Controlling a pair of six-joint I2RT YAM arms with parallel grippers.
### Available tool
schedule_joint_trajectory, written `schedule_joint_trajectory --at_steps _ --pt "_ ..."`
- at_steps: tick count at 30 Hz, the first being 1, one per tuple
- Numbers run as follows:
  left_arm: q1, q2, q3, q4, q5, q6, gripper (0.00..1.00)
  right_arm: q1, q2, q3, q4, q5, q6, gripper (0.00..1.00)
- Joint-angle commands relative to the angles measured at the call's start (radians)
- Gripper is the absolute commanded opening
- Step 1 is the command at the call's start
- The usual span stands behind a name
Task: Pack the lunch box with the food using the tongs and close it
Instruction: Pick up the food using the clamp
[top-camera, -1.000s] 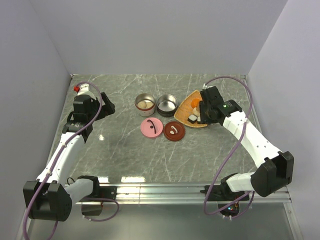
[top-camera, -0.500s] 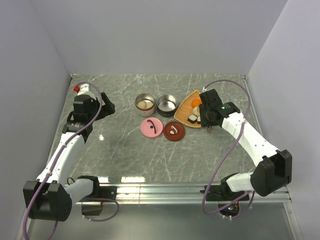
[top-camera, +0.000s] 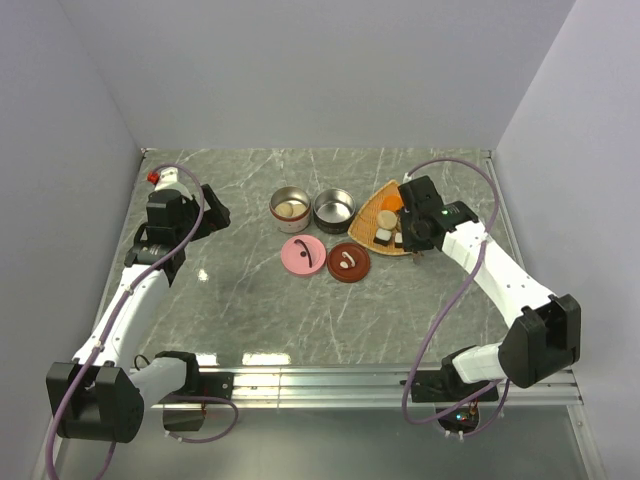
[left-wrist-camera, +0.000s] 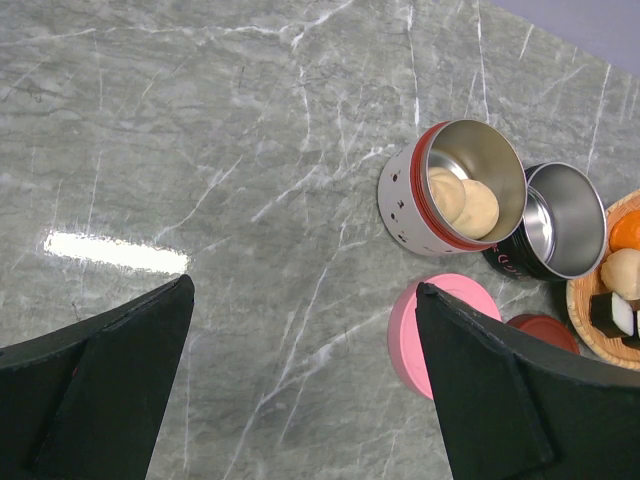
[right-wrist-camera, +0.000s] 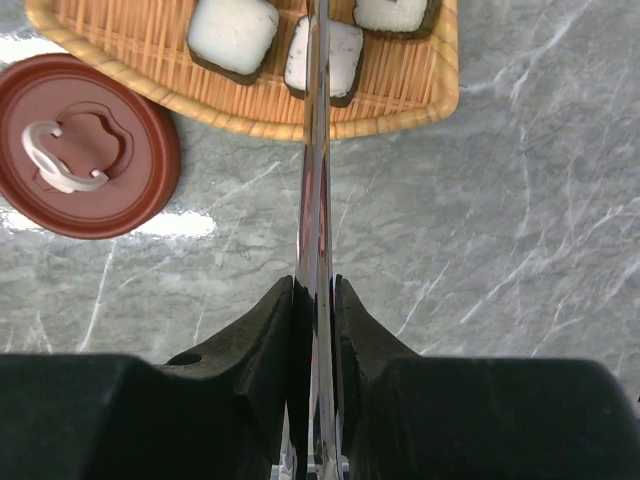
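My right gripper (right-wrist-camera: 316, 287) is shut on the tongs (right-wrist-camera: 318, 160), whose slim silvery arms are pressed together and run up across the middle sushi roll (right-wrist-camera: 340, 58) on the orange woven tray (right-wrist-camera: 130, 40). Two more sushi rolls (right-wrist-camera: 233, 35) lie either side of it. An orange ball (top-camera: 391, 203) and a cream ball (left-wrist-camera: 622, 270) sit at the tray's far end. The lunch box is two open round tins: a red-rimmed one (left-wrist-camera: 410, 195) holding cream balls (left-wrist-camera: 465, 200) and a black one (left-wrist-camera: 555, 225). My left gripper (left-wrist-camera: 305, 288) hangs open above bare table left of the tins.
A pink lid (top-camera: 303, 255) and a dark red lid (right-wrist-camera: 85, 150) with a white handle lie flat in front of the tins, the red one beside the tray's near corner. Grey walls close in the marble table (top-camera: 250, 300) on three sides.
The right gripper has squeezed the tongs' arms together and lowered slightly over the tray. The left arm has not moved.
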Motion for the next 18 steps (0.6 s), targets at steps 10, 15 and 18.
schedule_joint_trajectory --at_steps 10,15,18 --pt "-0.003 -0.033 -0.006 0.038 0.015 -0.010 0.99 -0.007 -0.022 0.196 -0.062 0.028 -0.035 0.12" --pt "-0.003 -0.034 -0.003 0.031 0.015 -0.007 1.00 -0.006 0.009 0.199 -0.053 0.016 -0.026 0.19" --pt "-0.003 -0.037 -0.003 0.028 0.015 -0.005 0.99 -0.006 0.017 0.204 -0.064 0.010 -0.025 0.28"
